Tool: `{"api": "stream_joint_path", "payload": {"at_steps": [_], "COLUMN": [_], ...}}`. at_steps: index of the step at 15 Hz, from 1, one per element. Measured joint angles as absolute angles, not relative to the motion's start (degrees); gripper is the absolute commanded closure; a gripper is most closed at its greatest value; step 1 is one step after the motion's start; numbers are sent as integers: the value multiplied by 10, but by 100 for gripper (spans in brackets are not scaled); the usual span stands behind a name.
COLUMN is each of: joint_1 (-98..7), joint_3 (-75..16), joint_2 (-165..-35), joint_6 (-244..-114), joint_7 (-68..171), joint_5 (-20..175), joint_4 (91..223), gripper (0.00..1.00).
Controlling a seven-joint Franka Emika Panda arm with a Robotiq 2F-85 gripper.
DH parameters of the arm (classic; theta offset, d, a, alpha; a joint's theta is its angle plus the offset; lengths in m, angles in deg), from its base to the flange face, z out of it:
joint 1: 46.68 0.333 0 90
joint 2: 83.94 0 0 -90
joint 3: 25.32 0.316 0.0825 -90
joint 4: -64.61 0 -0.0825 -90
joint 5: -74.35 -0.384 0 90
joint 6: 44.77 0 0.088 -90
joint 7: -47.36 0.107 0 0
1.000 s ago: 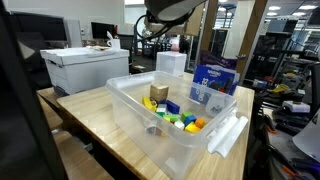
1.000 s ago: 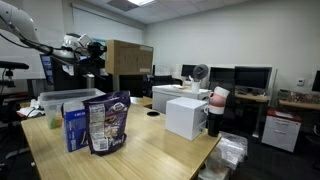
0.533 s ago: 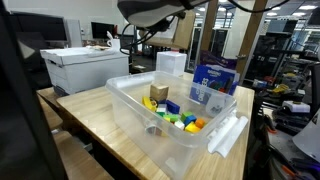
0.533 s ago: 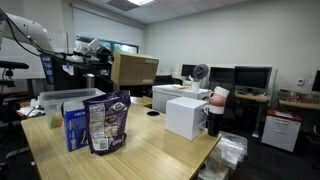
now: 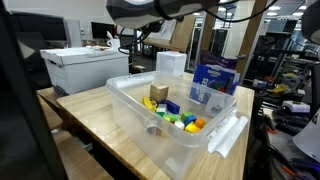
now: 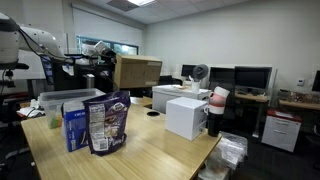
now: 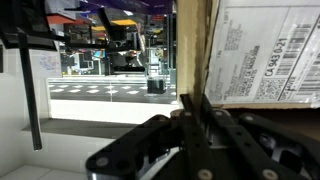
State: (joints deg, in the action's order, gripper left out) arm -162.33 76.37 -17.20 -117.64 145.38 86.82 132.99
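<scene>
Reaching in from the left: the robot arm (image 6: 35,40) stands high above the table (image 6: 150,150) in an exterior view.
Claw: the claw (image 7: 200,140) has its fingers pressed together, pinching an edge of the cardboard box (image 6: 138,73); in the wrist view the dark fingers meet right under the box's near edge.
Cardboard box: it is up in the air just beside the claw and well above the table, touching nothing else. It is roughly level and brown, and in the wrist view it fills the right side.
Label: a white shipping label (image 7: 265,55) sits on the box face turned to the wrist camera; its small print is too blurred to read.
Clear bin: the clear bin (image 6: 55,100) rests on the table, below and left of the box, with coloured toy blocks (image 5: 178,115) lying loose on its floor.
Blue carton: the blue carton (image 6: 75,127) stands upright just beside the bin.
Snack bag: the snack bag (image 6: 108,122) stands upright, touching the carton's right side.
White box: the white box (image 6: 186,116) sits on the table, well right of the bag.
Far right: monitors (image 6: 250,78) stand on a desk behind.
</scene>
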Motion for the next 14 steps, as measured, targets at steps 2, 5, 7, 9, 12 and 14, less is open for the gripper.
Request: {"api": "stream_joint_path", "payload": {"at_steps": [2, 5, 7, 9, 12, 14], "joint_1": [-1639, -1659, -1672, -1683, -1699, -1712], "joint_3": [748, 726, 711, 697, 686, 693], "joint_2": [-156, -136, -123, -110, -97, -97], "joint_6": [-1155, -1130, -1117, -1111, -1098, -1088], "joint_7": [1442, 1426, 1419, 1415, 1402, 1402], "joint_5": [856, 845, 836, 830, 820, 820], "joint_4": [1309, 1283, 1267, 1251, 1229, 1215], "gripper": [96, 96, 97, 97, 97, 97]}}
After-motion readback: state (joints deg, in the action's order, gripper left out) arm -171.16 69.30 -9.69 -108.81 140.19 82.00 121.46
